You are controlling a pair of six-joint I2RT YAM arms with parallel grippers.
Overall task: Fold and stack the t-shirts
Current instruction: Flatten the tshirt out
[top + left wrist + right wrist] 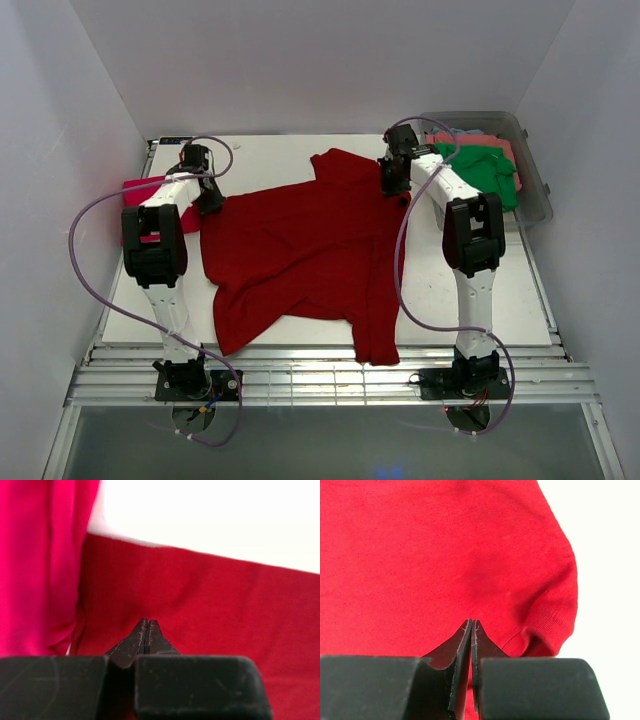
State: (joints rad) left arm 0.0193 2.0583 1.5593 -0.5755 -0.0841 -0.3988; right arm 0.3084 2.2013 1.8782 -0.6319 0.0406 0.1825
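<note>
Left gripper [147,626], jaws pressed together, sits at the left edge of the dark red t-shirt [300,250], which is spread across the white table [525,285]. Right gripper [471,626], also closed, is at its far right edge. Whether either pinches cloth is unclear. A pinkish-red t-shirt [138,190] lies far left.

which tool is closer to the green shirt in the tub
Right. The right tool is at the dark red shirt's far right corner, just left of the green shirt; the left tool is across the table, by the pink shirt.
</note>
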